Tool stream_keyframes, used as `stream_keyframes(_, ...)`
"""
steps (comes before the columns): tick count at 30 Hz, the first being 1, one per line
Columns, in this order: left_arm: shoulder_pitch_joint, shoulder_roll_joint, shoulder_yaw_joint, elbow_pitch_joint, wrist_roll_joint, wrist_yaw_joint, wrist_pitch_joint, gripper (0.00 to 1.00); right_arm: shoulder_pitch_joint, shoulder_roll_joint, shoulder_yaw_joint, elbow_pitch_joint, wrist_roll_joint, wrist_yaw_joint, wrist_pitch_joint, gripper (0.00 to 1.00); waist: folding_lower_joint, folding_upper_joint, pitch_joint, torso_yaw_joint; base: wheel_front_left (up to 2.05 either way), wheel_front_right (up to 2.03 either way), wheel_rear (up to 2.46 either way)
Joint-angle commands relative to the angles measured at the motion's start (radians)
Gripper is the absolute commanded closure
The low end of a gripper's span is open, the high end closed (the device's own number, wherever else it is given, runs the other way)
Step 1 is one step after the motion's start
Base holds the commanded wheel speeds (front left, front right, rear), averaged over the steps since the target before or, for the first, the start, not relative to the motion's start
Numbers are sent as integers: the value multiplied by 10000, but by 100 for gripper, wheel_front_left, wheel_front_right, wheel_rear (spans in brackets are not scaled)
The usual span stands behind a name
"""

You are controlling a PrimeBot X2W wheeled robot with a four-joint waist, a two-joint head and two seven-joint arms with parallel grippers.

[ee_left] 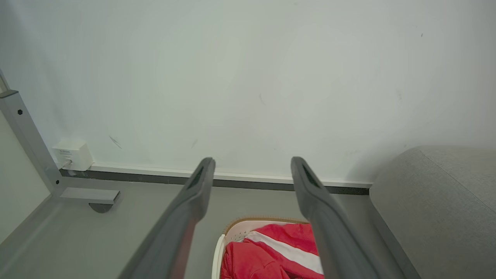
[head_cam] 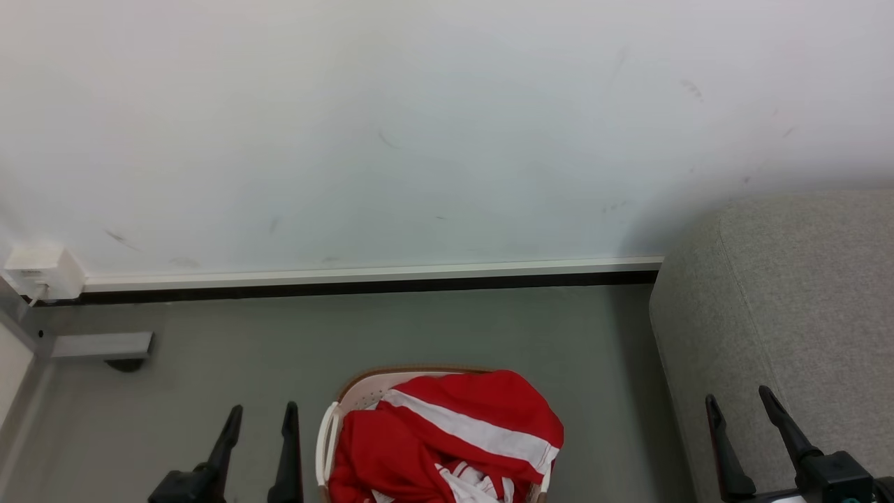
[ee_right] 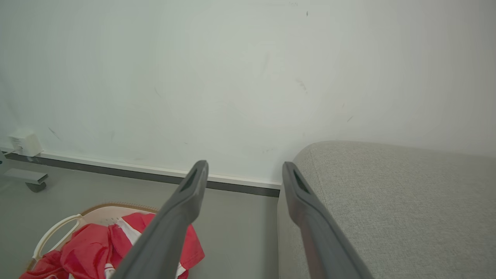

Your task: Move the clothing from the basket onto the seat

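I see the clothing [head_cam: 447, 433] heaped in the basket [head_cam: 357, 391]: red w/ a broad white stripe, bulging over the rim on the seat side. The basket sits on the grey floor [head_cam: 489, 328], bottom-centre of head view, short of the wall [head_cam: 419, 140]. The seat [head_cam: 789, 314] is on my right, apart from the basket w/ a strip of floor between. Left end effector [head_cam: 264, 407] hangs just left of the basket, fingers spread, holding nothing. Right end effector [head_cam: 737, 395] shows against the seat's edge, also spread & holding nothing. White box [head_cam: 42, 272] & grey frame foot [head_cam: 101, 344] sit far left by the skirting.
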Motion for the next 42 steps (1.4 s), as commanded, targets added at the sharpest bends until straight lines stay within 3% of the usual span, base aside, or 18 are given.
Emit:
stream_keyframes(1,124,75,6,13,147,-9,-39,0,-17,-63,-2,43,-153,-21,-93,0,0,-1,3,1,0,0,0)
stream_keyframes(16,-116,72,-135,166,-193,20,-36,0,-244,-97,-5,-8,15,-21,-79,0,0,-1,451,-224,0,0,0)
stream_keyframes(27,-2031,70,-1216,1309,149,69,-34,0,-1320,-245,105,-636,281,-21,-78,0,0,-1,2700,-785,0,0,0)
stream_keyframes(32,-3439,70,-1765,2760,376,306,-36,0,-1955,-233,207,-1067,407,-21,-78,0,0,-1,3891,-1133,0,0,0)
stream_keyframes(42,-6482,77,-2300,6869,641,1509,1111,0,-2968,6,393,-1798,674,-21,-78,0,0,-1,5775,-1755,0,0,0)
